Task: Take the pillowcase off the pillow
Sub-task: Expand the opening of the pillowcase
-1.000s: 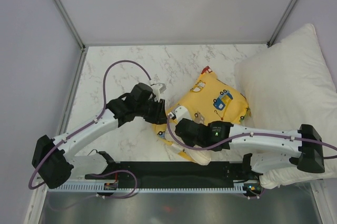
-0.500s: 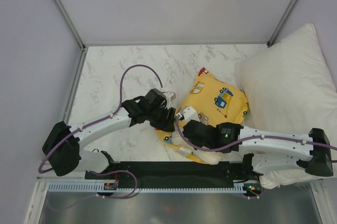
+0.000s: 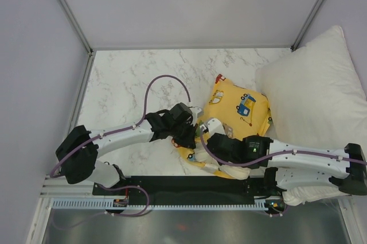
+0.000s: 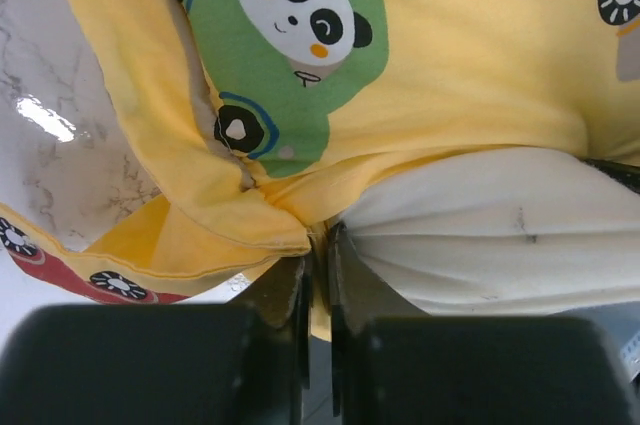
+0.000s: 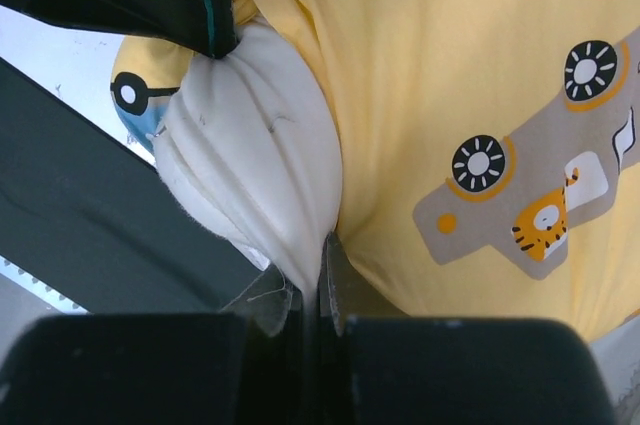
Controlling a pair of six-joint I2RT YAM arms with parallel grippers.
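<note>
Nearest your arm bases, the cream pillow [image 5: 260, 145] bulges out of the open end of its case, and your right gripper [image 5: 320, 245] has its jaws closed on a small tuft of that bare cream fabric. Just beside it, your left gripper [image 4: 318, 245] has its jaws drawn together on a thin fold of the yellow pillowcase [image 4: 480, 55], right where the hem meets the pillow. Beyond the two grips, most of the pillow sits inside the case, which lies on the marble table [image 3: 132, 77] with its far side close against the big white pillow [image 3: 315, 100]. As I judge it, your left pinch is shallow and at the very edge of the hem, so a hard pull could let the fold slide out. It may also have caught pillow fabric along with the case, which would drag both together. Your right hold is small too; if it slips, the whole bundle travels instead of separating. With the grips this close, your fingers could foul each other as you pull apart.
</note>
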